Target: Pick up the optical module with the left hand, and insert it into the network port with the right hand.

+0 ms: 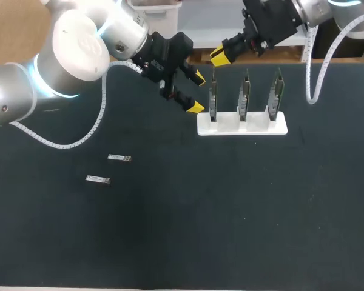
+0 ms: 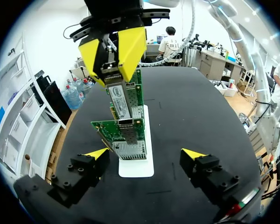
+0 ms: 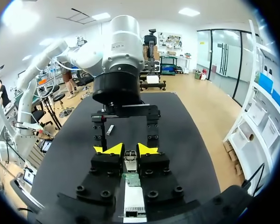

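Right gripper [image 2: 113, 77] is clamped on the module [image 2: 121, 100], which stands upright, its long end pointing straight down at the port [image 2: 129, 137] just under it, by the table's [image 2: 200, 112] far edge. Left gripper [image 2: 144, 154] sits beside, fingers apart.

Space just left of the white stand [image 1: 242, 124] is taken by the left gripper [image 1: 198, 93], fingers spread. The top of the stand's leftmost card [image 1: 213, 100] is blocked by the right gripper [image 1: 218, 56], clamped on the optical module [image 2: 119, 95]. The other two cards [image 1: 245, 97] are left reachable from above. Bare table [image 1: 230, 218] is found in front of the stand; two loose modules [image 1: 119, 158] lie well left of it.
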Robot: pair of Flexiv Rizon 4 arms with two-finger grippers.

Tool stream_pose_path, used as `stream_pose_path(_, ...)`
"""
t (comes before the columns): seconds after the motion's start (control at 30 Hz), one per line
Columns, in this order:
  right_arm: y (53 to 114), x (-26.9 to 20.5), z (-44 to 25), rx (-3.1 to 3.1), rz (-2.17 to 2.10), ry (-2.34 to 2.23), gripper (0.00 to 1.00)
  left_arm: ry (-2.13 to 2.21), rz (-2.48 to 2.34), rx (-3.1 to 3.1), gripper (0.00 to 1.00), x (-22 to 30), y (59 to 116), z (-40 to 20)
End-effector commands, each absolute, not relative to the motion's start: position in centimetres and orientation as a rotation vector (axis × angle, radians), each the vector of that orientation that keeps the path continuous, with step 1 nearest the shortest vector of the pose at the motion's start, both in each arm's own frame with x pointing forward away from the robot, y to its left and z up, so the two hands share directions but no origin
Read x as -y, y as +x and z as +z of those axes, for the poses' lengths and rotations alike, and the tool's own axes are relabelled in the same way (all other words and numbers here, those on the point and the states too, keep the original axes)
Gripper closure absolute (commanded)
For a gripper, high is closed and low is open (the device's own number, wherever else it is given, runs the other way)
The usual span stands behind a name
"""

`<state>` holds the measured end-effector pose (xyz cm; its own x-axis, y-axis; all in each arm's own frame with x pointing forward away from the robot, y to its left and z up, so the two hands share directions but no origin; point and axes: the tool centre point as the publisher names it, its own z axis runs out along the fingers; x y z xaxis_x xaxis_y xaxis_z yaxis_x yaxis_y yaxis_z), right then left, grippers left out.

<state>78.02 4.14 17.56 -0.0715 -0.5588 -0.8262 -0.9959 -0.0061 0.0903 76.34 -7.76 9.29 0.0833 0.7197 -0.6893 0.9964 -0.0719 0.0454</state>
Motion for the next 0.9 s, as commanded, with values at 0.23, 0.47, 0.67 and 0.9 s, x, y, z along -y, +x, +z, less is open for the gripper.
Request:
stream_pose_path(0.23, 78.16, -4.35, 17.2, -1.698, 0.963, -1.626, 1.0, 1.847, -0.69, -1.691, 0.0, 7.75, 76.2, 9.33)
stream_pose_path(0.47, 78.02, -4.41, 17.45, -1.693, 0.938, -1.624, 1.0, 1.847, -0.69, -1.691, 0.0, 7.75, 76.2, 9.33)
stream_pose_path(0.67, 78.07, -4.41, 18.0, -1.675, 0.924, -1.619, 1.0, 1.847, -0.69, -1.691, 0.0, 7.75, 76.2, 9.33)
stream_pose_path(0.9, 77.96, -4.44, 17.72, -1.679, 0.933, -1.625, 1.0, 1.847, -0.69, -1.691, 0.0, 7.75, 76.2, 9.33)
